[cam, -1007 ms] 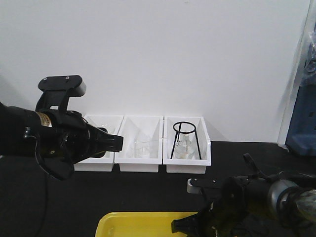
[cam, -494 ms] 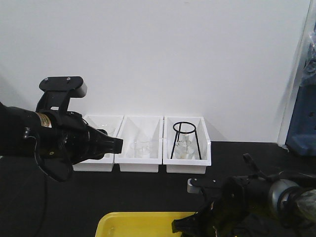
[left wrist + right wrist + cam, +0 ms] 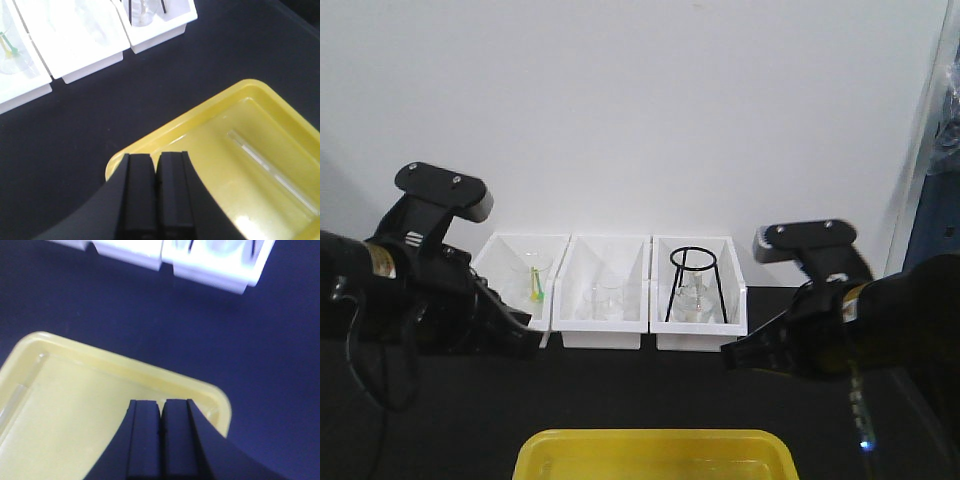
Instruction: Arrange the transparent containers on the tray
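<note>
Both arms up over the black surface [image 3: 620, 400], nothing in hand. Left claw [image 3: 156, 192]: pads pressed together, empty. Right claw [image 3: 161, 435]: same, shut with nothing between the pads.

The tray [image 3: 655, 455] sits at the near edge of the surface, between my two arms. Left wrist view shows one thin clear rod or tube [image 3: 272, 172] lying diagonally in it (too faint to say which). Otherwise the tray floor looks bare.

Glassware is in the three white bins [image 3: 610, 290] against the wall, well apart from the tray:
- left bin: clear vessel with a green bit [image 3: 535, 283] in it
- middle bin: small clear beaker [image 3: 607, 300]
- right bin: clear flask [image 3: 692, 300] under a black wire tripod [image 3: 696, 280]

My read: next step is to draw both arms back out of view, not a pick from a bin.

How I'd do a pick, if one were wanted:
- left arm takes left or middle bin, right arm takes the right one (keeps the arms uncrossed)
- come straight down, grip one wall of the glass, light squeeze since it's slick
- flask is the awkward one; the tripod legs cage it, probably do it last
- set down clear of the rod
</note>
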Controlling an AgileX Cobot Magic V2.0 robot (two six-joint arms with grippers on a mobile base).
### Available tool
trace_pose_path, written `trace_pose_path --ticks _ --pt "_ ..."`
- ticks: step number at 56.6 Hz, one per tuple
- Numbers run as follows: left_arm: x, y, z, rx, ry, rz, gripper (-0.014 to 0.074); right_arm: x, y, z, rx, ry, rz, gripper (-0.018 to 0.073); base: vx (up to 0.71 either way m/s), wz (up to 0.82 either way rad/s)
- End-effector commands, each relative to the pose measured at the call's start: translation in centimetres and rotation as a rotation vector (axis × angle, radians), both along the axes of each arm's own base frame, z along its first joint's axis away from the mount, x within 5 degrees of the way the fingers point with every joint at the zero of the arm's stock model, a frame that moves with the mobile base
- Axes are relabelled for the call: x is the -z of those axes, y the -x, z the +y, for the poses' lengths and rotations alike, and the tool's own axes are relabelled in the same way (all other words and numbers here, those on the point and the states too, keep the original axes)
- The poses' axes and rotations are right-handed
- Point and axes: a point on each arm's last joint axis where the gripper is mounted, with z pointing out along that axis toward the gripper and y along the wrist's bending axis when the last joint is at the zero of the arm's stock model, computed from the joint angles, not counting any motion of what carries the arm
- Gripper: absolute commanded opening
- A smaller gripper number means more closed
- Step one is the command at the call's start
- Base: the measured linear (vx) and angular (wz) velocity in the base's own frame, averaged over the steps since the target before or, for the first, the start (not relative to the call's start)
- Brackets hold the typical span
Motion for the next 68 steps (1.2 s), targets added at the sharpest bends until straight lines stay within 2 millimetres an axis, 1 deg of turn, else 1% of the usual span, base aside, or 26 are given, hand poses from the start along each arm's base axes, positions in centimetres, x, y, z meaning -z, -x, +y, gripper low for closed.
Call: trace_pose_path --ticks 1,4,6,7,10,13,15,16,17,18,19,21,23,24,25,29,33,39,49,68 --pt "-1.5 1.7 0.6 0.001 0.074 -0.129 -0.0008 -5.2 3.1 -1.5 -0.043 0.0 -0.203 -0.0012 0.0 0.0" --pt "-0.6 2.8 1.0 -0.001 0.095 -0.142 -0.0007 -6.3 4.7 -2.1 -0.053 -0.012 -0.264 -0.0011 0.0 0.0" --pt "-0.1 3.4 1.3 -0.005 0.119 -0.162 -0.0006 -6.5 5.7 -2.5 -0.056 -0.027 -0.3 -0.0011 0.0 0.0" --pt "0.1 3.8 1.4 -0.004 0.126 -0.17 -0.0006 -6.9 6.5 -2.8 -0.055 -0.041 -0.327 -0.0011 0.0 0.0" --pt "1.2 5.4 1.9 0.002 0.147 -0.209 -0.0006 -6.9 8.5 -3.5 -0.052 -0.091 -0.395 -0.0011 0.0 0.0" --pt "2.2 7.1 2.5 0.012 0.155 -0.253 -0.0006 -6.4 10.3 -4.2 -0.05 -0.115 -0.458 -0.0011 0.0 0.0" --pt "2.9 8.1 3.0 0.019 0.156 -0.28 -0.0006 -5.8 11.5 -4.7 -0.049 -0.13 -0.499 -0.0011 0.0 0.0" --pt "3.4 8.8 3.2 0.023 0.152 -0.293 -0.0006 -5.6 12.5 -5.2 -0.048 -0.143 -0.532 -0.0011 0.0 0.0" --pt "3.6 9.1 3.4 0.022 0.155 -0.307 -0.0006 -5.3 13.0 -5.4 -0.047 -0.149 -0.547 -0.0011 0.0 0.0" --pt "3.9 9.5 3.6 0.022 0.155 -0.318 -0.0006 -4.5 13.1 -5.4 -0.047 -0.149 -0.547 -0.0011 0.0 0.0" --pt "4.3 10.1 3.9 0.019 0.157 -0.33 -0.0006 -4.4 13.8 -5.7 -0.046 -0.159 -0.571 -0.0011 0.0 0.0" --pt "4.9 10.9 4.4 0.012 0.162 -0.346 -0.0006 -3.5 14.9 -6.1 -0.045 -0.169 -0.599 -0.0011 0.0 0.0" --pt "5.5 11.7 4.9 0.007 0.167 -0.357 -0.0006 -2.1 16.0 -6.6 -0.044 -0.18 -0.626 -0.0011 0.0 0.0" --pt "5.6 12.1 5.1 0.004 0.173 -0.369 -0.0006 -1.9 16.2 -6.7 -0.044 -0.181 -0.63 -0.0011 0.0 0.0" --pt "5.9 12.3 5.3 0.003 0.172 -0.369 -0.0006 -1.1 16.8 -6.9 -0.043 -0.185 -0.641 -0.0011 0.0 0.0" --pt "6.5 13.4 5.9 -0.002 0.182 -0.393 -0.0006 0.7 17.9 -7.4 -0.045 -0.192 -0.691 -0.0011 0.0 0.0" --pt "6.9 13.9 6.2 -0.006 0.185 -0.407 -0.0006 2.2 18.6 -7.7 -0.041 -0.215 -0.717 -0.0011 0.0 0.0" --pt "7.1 14.0 6.3 -0.008 0.185 -0.41 -0.0006 3.0 19.0 -7.8 -0.04 -0.225 -0.745 -0.0011 0.0 0.0" --pt "7.2 14.0 6.2 -0.006 0.183 -0.4 -0.0006 3.6 19.0 -7.8 -0.04 -0.218 -0.727 -0.0011 0.0 0.0" --pt "7.2 14.0 6.2 -0.006 0.183 -0.4 -0.0006 3.6 19.0 -7.8 -0.04 -0.218 -0.727 -0.0011 0.0 0.0"
